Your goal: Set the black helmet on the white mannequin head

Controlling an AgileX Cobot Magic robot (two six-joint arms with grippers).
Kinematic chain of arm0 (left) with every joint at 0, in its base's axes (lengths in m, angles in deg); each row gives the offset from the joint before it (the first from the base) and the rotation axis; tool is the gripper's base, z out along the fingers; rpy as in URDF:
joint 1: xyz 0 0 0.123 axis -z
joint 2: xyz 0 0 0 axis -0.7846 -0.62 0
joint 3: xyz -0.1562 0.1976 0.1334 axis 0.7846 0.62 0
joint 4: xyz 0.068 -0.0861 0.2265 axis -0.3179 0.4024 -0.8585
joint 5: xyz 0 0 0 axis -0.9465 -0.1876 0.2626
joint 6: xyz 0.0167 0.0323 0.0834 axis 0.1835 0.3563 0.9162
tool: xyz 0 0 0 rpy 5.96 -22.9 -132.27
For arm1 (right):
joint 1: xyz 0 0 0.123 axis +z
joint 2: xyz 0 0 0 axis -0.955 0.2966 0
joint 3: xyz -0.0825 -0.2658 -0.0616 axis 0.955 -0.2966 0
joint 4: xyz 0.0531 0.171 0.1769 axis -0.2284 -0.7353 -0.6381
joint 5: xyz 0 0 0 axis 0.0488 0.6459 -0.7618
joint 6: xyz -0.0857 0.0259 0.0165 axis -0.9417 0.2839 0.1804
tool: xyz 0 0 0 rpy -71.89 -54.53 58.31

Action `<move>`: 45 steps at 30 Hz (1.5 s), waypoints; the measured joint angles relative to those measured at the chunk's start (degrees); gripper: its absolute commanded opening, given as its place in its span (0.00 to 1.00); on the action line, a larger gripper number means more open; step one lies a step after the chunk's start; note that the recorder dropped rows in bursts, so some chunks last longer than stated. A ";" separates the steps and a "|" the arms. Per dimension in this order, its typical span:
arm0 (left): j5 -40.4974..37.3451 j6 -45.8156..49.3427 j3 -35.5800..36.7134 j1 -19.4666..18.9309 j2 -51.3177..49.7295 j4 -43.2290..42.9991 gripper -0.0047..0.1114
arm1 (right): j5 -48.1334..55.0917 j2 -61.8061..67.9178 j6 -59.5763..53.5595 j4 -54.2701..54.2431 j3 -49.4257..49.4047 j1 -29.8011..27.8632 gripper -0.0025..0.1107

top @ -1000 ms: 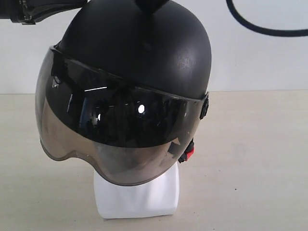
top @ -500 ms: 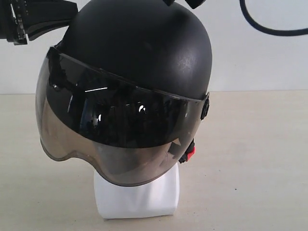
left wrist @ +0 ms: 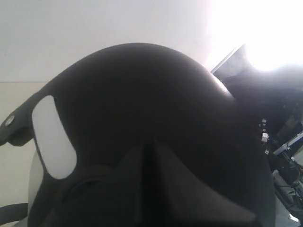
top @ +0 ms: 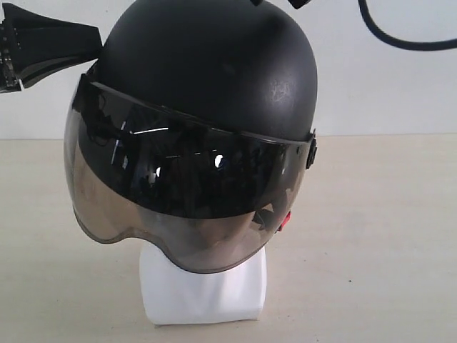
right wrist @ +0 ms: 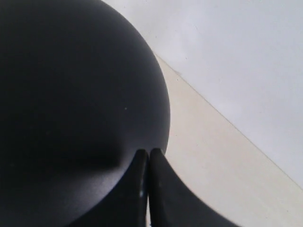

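Helmet (top: pixel 207 78) sits on white head (top: pixel 203 293), mid-scene | left gripper (left wrist: pixel 150 144) closed, empty, at its left side | right gripper (right wrist: pixel 147 153) closed, empty, near crown | shell judged stiff, smooth, slippery; grasp at rim.

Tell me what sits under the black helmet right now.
Under the black helmet, only the neck and squared base of the white mannequin head show. Its face and crown are covered by the shell and tinted visor.
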 measured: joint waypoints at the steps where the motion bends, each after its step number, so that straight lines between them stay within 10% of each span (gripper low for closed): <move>1: 0.00 0.17 0.33 0.00 0.05 0.43 0.08 | 0.00 0.00 -0.12 -0.27 0.00 0.00 0.02; 45: -2.75 3.45 11.14 -0.24 10.60 -1.91 0.08 | -0.82 0.00 -1.10 -1.85 0.00 0.00 0.02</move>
